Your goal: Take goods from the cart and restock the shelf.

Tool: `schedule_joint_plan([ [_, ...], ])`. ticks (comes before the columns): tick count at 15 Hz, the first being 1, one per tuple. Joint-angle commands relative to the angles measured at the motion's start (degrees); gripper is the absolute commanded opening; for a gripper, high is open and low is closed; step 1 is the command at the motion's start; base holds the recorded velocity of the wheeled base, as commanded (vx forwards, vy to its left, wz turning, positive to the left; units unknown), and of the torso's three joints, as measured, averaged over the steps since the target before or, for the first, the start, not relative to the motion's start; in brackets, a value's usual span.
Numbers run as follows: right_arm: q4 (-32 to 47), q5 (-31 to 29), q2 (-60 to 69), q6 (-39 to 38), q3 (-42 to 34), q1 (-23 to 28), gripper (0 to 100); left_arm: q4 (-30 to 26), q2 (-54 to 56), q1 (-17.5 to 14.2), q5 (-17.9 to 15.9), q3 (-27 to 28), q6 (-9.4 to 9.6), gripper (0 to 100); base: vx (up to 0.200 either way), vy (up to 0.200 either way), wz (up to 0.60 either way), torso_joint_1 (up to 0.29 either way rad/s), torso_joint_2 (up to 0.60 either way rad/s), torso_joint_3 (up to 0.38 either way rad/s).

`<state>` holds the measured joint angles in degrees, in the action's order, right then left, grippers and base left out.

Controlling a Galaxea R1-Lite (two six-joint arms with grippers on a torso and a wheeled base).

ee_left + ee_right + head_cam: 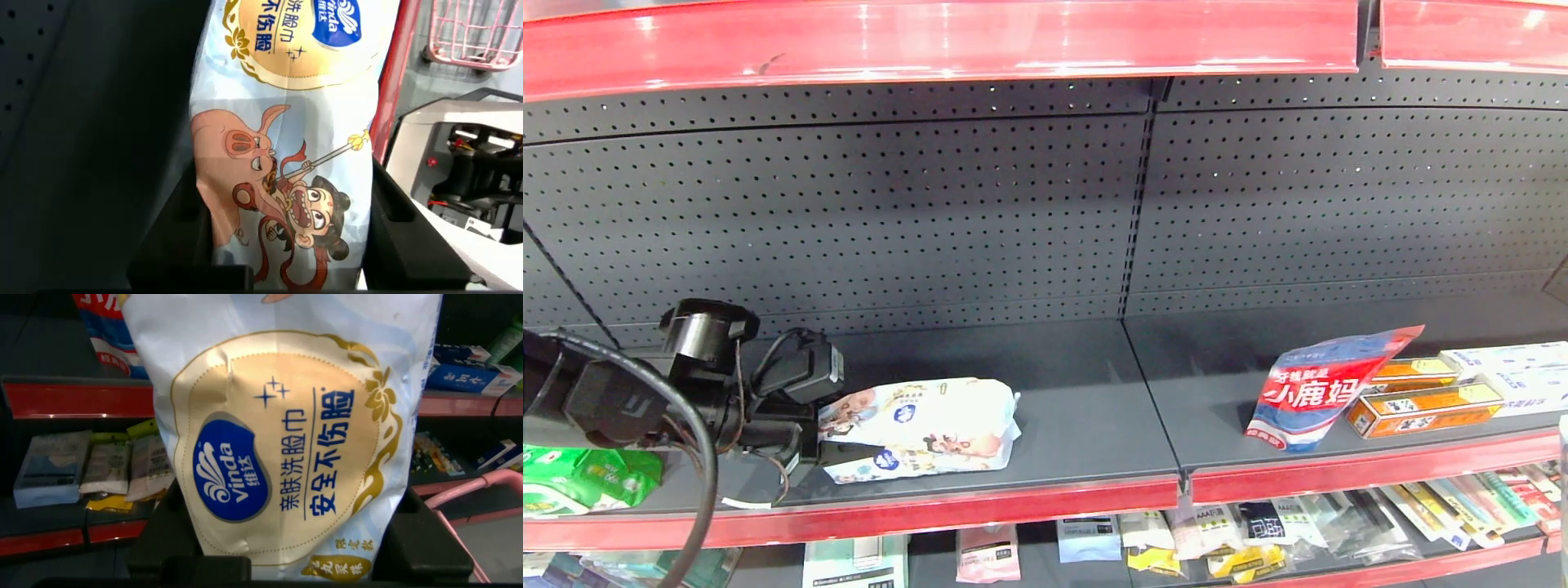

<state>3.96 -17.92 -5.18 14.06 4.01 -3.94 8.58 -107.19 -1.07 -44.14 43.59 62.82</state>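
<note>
Placing on shelf | left gripper clamps white cartoon-printed soft plastic pack, lying on grey metal shelf board near its front edge | right gripper grips second white gold-labelled pack off the shelf | next likely: left releases, backs out without dragging the pack

A: What sort of place is showing here?

B: A shop. Long shelves edged with red strips are running along a dark pegboard wall.

A: What is sitting on them?

B: Packaged goods: a pack and boxes are lying there, and packets are crowding the tier below. A pink wire cart is standing nearby.
</note>
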Motion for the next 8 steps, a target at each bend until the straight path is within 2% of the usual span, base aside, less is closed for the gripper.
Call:
schedule_joint_plan([
  [1,-0.01,-0.01,-0.09,0.01,-0.06,-0.02,0,0.03,-0.56,-0.42,-0.07,-0.26,0.73,0,0.0,0.0,0.0,0.0,0.0,0.0],
  [2,-0.01,-0.01,-0.09,0.01,-0.06,-0.02,0,0.03,-1.79,-1.21,-0.15,-0.26,2.92,0,0.0,0.0,0.0,0.0,0.0,0.0],
  [3,-0.01,-0.01,-0.09,0.01,-0.06,-0.02,0,-0.06,-1.88,-1.74,-0.42,-0.26,3.63,0,0.0,0.0,0.0,0.0,0.0,0.0],
  [6,-0.01,-0.01,-0.09,0.01,-0.06,-0.02,0,0.03,-2.14,-1.83,-2.09,-1.05,3.98,0,0.0,0.0,0.0,0.0,0.0,0.0],
  [8,-0.01,-0.01,-0.09,0.01,-0.06,-0.02,0,-0.06,-2.14,-1.83,-3.06,-2.02,4.95,0,0.0,0.0,0.0,0.0,0.0,0.0],
])
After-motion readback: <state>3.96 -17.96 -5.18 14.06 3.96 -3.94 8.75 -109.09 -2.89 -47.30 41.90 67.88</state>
